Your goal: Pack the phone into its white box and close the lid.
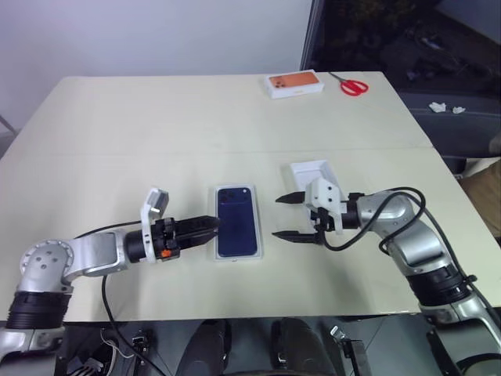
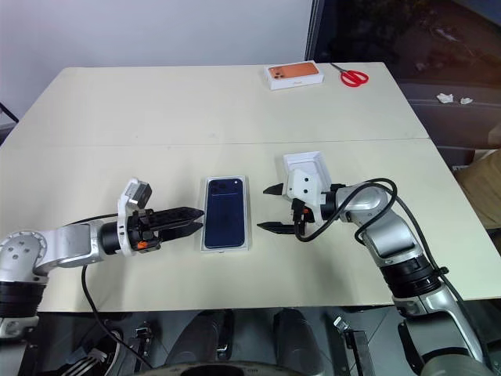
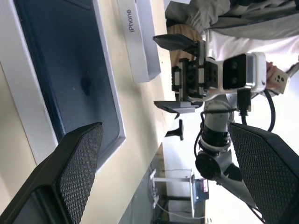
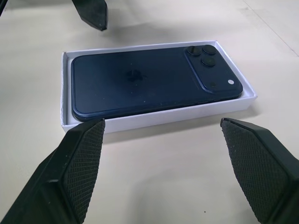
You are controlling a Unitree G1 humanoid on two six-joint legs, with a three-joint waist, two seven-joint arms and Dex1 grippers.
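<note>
Phone (image 4: 145, 81) lies flat, back up, inside the white box (image 4: 161, 117) at mid-table, camera cluster at the far end. Left gripper (image 2: 188, 219) just beside box's left edge, jaws wide apart, holding nothing. Right gripper (image 2: 274, 208) near box's right side, jaws spread wide, empty too. Lid (image 2: 307, 164) sits on table behind right gripper. Far edge: orange-topped box (image 1: 294, 83) w/ red scissors (image 1: 352, 84) next to it.

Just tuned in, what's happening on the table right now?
The phone lies face down in the white box, with no cover on it. The left gripper and right gripper sit open on either side of the box, holding nothing. The lid lies on the table just behind the right gripper, so closing is not yet done.
</note>
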